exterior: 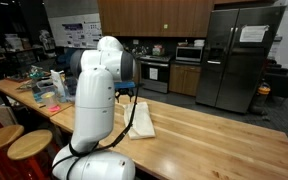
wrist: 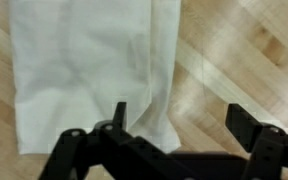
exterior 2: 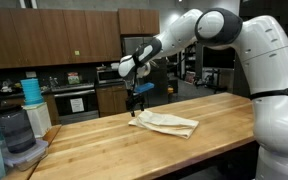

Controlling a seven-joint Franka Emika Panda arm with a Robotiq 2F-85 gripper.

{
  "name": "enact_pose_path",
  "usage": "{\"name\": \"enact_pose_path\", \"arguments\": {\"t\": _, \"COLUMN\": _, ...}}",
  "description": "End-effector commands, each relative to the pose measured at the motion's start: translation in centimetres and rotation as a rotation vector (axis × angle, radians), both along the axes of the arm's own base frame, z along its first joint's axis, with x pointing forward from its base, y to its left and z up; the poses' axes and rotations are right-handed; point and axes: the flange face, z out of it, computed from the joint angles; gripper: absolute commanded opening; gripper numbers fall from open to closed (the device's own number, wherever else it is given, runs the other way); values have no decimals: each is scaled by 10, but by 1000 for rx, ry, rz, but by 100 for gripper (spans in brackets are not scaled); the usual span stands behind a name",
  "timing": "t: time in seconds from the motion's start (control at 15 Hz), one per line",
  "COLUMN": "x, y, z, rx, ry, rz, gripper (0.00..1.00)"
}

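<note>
In an exterior view, three round stools (exterior: 14, 148) stand at the left end of the long wooden table (exterior: 224, 140), and a huddle of containers (exterior: 46, 85) crowds the tabletop there. Behind the table sit a stove (exterior: 154, 72) and, far right, a steel fridge (exterior: 239, 55). The robot's own white arm (exterior: 96, 100) fills the middle of this view and hides part of the table behind it. The white cloth (exterior: 141, 122) lies just right of the arm, well apart from the clutter, with bare wood around it.

In an exterior view from across the table, a stack of blue cups (exterior 2: 31, 90) and clear tubs (exterior 2: 22, 135) sit at the left edge. The cloth (exterior 2: 166, 123) lies folded and rumpled near the middle of the tabletop. This view gives an unobstructed look at the gripper (exterior 2: 136, 103), which hangs just above the cloth's left end; it does not touch the cloth.

Only the wrist view shows the folds close up. The cloth (wrist: 94, 60) covers the left half of the frame, with its long edge running down the middle and bare table (wrist: 244, 50) at the right.

The arm reaches out from the right in a high arc, its wrist pointing straight down. The gripper (wrist: 182, 125) is spread wide and holds nothing. One finger sits over the cloth's edge and the other over bare wood.
</note>
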Motion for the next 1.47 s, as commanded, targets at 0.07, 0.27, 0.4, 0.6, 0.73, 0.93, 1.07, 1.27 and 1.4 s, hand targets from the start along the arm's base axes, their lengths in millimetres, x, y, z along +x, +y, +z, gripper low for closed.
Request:
{"name": "enact_pose_path", "arguments": {"t": 0.07, "x": 17, "y": -6, "z": -19, "rx": -80, "ry": -118, "rz": -137, "gripper": 100}}
{"name": "enact_pose_path", "arguments": {"t": 0.27, "x": 25, "y": -11, "z": -35, "rx": -83, "ry": -92, "rz": -223, "gripper": 100}}
{"name": "enact_pose_path", "arguments": {"t": 0.4, "x": 28, "y": -15, "z": -41, "rx": -84, "ry": -81, "rz": -256, "gripper": 100}}
{"name": "enact_pose_path", "arguments": {"t": 0.6, "x": 32, "y": -15, "z": -47, "rx": -78, "ry": -77, "rz": -283, "gripper": 98}}
{"name": "enact_pose_path", "arguments": {"t": 0.73, "x": 33, "y": -14, "z": -47, "rx": -71, "ry": -75, "rz": -291, "gripper": 93}}
{"name": "enact_pose_path", "arguments": {"t": 0.93, "x": 30, "y": -11, "z": -45, "rx": -49, "ry": -63, "rz": -289, "gripper": 96}}
{"name": "enact_pose_path", "arguments": {"t": 1.07, "x": 29, "y": -9, "z": -41, "rx": -29, "ry": -63, "rz": -290, "gripper": 100}}
{"name": "enact_pose_path", "arguments": {"t": 1.27, "x": 31, "y": -6, "z": -40, "rx": -13, "ry": -57, "rz": -292, "gripper": 100}}
{"name": "enact_pose_path", "arguments": {"t": 1.4, "x": 33, "y": -8, "z": -46, "rx": -18, "ry": -40, "rz": -298, "gripper": 99}}
